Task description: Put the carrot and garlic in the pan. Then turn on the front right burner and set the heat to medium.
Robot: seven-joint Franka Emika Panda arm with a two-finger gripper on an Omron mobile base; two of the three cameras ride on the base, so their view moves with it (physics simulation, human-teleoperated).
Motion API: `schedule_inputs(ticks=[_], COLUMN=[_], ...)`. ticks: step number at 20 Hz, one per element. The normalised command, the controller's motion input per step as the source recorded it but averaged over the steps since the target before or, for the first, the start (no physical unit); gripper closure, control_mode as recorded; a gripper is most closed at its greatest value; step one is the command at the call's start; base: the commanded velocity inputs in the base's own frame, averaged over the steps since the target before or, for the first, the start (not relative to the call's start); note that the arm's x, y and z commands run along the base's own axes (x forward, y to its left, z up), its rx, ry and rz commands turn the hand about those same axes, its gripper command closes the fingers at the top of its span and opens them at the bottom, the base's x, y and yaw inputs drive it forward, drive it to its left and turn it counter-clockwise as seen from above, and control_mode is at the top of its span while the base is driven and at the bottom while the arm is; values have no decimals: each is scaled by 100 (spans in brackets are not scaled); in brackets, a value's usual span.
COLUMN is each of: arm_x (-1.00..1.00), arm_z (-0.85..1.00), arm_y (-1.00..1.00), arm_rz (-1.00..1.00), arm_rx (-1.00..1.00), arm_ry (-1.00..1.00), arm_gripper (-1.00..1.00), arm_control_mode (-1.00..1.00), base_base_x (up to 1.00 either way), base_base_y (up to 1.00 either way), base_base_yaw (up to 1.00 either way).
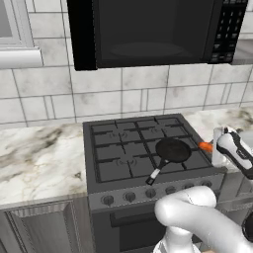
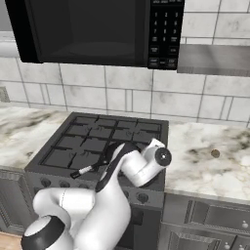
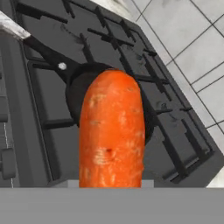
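So the carrot (image 3: pixel 112 131) is up in the air, sticking straight out from the hand and taking up most of the middle of the hand view, with the pan (image 3: pixel 78 87) showing behind and under it. From the left base view you can see the carrot's orange tip (image 1: pixel 205 146) poking out of the gripper (image 1: pixel 213 147) right at the stove's right edge, just beside the pan (image 1: pixel 173 150) but not over it yet. The fingers themselves are hidden behind the carrot, though they look clamped on it since nothing else is holding it up. The pan sits on the front right burner (image 1: pixel 174 157), handle (image 1: pixel 157 172) pointing toward the front edge of the stove (image 1: pixel 113 148) with its black tip near the knobs (image 1: pixel 129 196). The garlic (image 2: pixel 215 153) is lying on the marble surface (image 2: pixel 210 146) to the right of the stove, well apart from the pan. Over the stove hangs a black microwave (image 1: pixel 148 29), tiled wall (image 1: pixel 99 99) behind it all.
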Motion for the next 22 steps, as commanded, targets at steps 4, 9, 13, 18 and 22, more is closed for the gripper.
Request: schedule_inputs(ticks=[4, 9, 13, 18, 22], arm_x=[20, 24, 37, 46, 47], arm_z=[0, 0, -5, -10, -15], arm_y=[49, 42, 40, 35, 28], arm_rz=[0, 0, 0, 0, 0], arm_rx=[-5, -3, -2, 0, 0], arm_ry=[16, 10, 2, 4, 9], arm_gripper=[100, 100, 100, 100, 100], arm_control_mode=[-100, -100, -100, -100, -100], base_base_x=[0, 0, 0, 0, 0], base_base_y=[0, 0, 0, 0, 0], base_base_yaw=[0, 0, 0, 0, 0])
